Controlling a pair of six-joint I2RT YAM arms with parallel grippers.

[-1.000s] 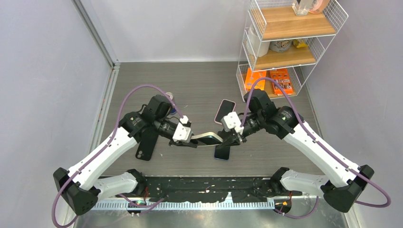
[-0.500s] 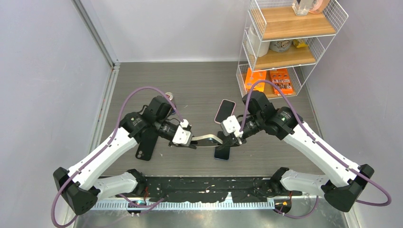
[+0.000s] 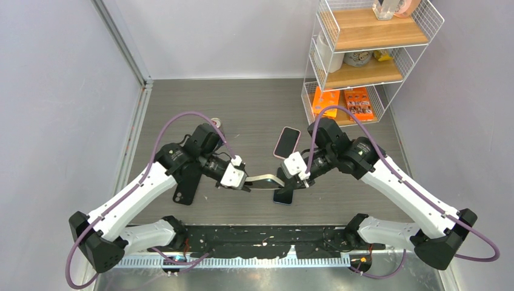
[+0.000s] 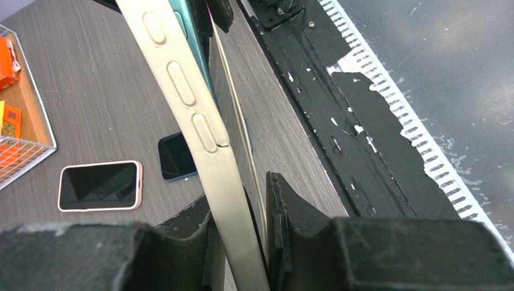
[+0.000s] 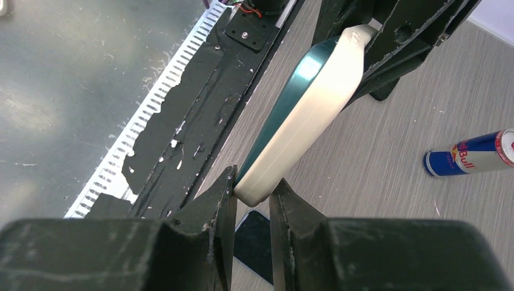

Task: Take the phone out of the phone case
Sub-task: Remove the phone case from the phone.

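Grey table (image 3: 260, 103) mid-frame: I see left gripper (image 3: 247, 183), right gripper (image 3: 286, 182) clamping the phone case (image 3: 265, 179); wrist views alone reveal teal phone (image 5: 285, 103)

Light is even and diffuse, from overhead. Top view sharp, with faint soft shadows on table (image 3: 254, 103) near phone case (image 3: 263, 179). Wrist views: left gripper (image 4: 242, 194) and right gripper (image 5: 251, 182) bodies dark and soft-focus below the case; dull sheen on floor (image 4: 460, 73) beside it.

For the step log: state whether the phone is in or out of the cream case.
In. The teal phone sits inside the cream case along its visible edge; whether a corner has lifted, cannot tell.
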